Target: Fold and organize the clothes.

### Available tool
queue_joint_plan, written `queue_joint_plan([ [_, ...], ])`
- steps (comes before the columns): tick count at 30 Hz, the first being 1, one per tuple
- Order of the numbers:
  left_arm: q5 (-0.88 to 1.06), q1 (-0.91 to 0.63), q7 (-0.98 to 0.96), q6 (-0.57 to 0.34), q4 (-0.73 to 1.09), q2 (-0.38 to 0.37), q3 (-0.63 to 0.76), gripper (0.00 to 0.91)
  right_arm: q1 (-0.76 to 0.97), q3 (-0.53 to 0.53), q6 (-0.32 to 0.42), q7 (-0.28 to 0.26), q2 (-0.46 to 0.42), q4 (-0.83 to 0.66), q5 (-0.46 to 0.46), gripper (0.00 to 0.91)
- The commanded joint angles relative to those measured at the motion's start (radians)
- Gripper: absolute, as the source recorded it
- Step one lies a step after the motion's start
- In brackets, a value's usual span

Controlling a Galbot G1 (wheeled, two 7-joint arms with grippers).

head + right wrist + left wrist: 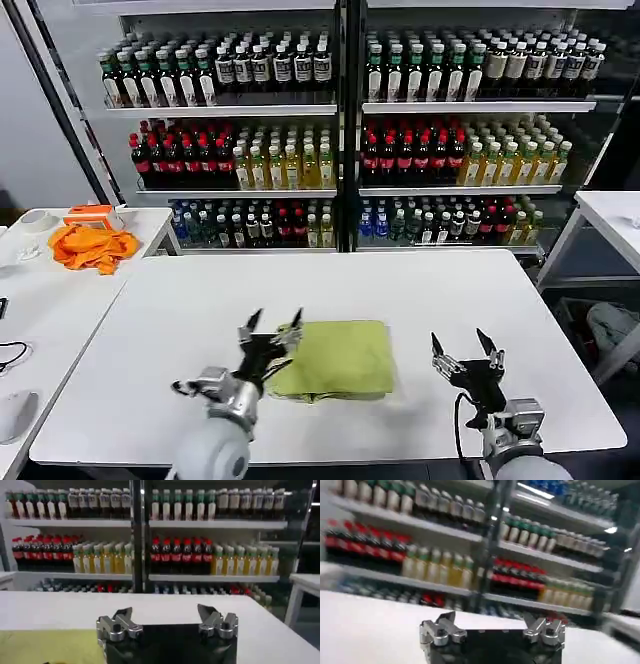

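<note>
T-shirt (338, 357) lies folded into a neat square on the table (420, 290), between both grippers. Left gripper (272, 325) released, at its left edge; right gripper (463, 346) released, apart. Folding looks done; next, probably tidying or placing.

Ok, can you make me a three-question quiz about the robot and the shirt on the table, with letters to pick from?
1. Where is the T-shirt?
A. on the white table, between the grippers
B. on a drinks shelf
C. on the floor

2. What colour is it?
A. blue
B. light yellow-green
C. black

3. How is the right gripper?
A. shut on the shirt
B. holding a bottle
C. open and empty

Answers:
1. A, it lies folded on the table, with the left gripper at its edge.
2. B, the cloth looks pale yellow-green.
3. C, its fingers are spread apart over bare table with nothing between them.
</note>
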Motion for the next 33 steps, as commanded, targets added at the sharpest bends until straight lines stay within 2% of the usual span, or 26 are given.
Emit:
queue_joint_plan([
  [1, 0.183, 0.214, -0.019, -0.072, -0.122, 0.094, -0.221, 0.907, -0.018, -0.031, 0.118, 0.041, 0.063, -0.006, -0.114, 0.907],
  [6, 0.184, 0.249, -0.025, -0.073, -0.145, 0.093, -0.245, 0.907, -0.037, -0.024, 0.099, 0.022, 0.069, 0.003, -0.113, 0.907],
  [11, 0.183, 0.270, -0.025, -0.072, -0.163, 0.100, -0.255, 0.907, 0.020, -0.075, 0.021, 0.025, 0.074, -0.051, -0.005, 0.907],
  [15, 0.182, 0.278, -0.025, -0.076, -0.163, 0.110, -0.260, 0.907, 0.132, -0.174, -0.073, 0.022, 0.073, -0.097, 0.123, 0.907],
  [17, 0.182, 0.280, -0.026, -0.080, -0.162, 0.109, -0.260, 0.907, 0.171, -0.189, -0.144, 0.025, 0.072, -0.109, 0.171, 0.907],
  [19, 0.178, 0.280, -0.028, -0.083, -0.162, 0.104, -0.259, 0.907, 0.230, -0.203, -0.247, 0.027, 0.058, -0.136, 0.268, 0.907],
  [21, 0.181, 0.280, -0.027, -0.086, -0.161, 0.098, -0.254, 0.907, 0.267, -0.222, -0.295, 0.027, 0.044, -0.156, 0.318, 0.907],
  [24, 0.186, 0.280, -0.026, -0.087, -0.159, 0.084, -0.246, 0.907, 0.308, -0.249, -0.323, 0.028, 0.031, -0.193, 0.363, 0.907],
  [33, 0.190, 0.298, -0.024, -0.107, -0.163, 0.054, -0.246, 0.907, 0.387, -0.307, -0.318, 0.059, 0.079, -0.316, 0.405, 0.907],
])
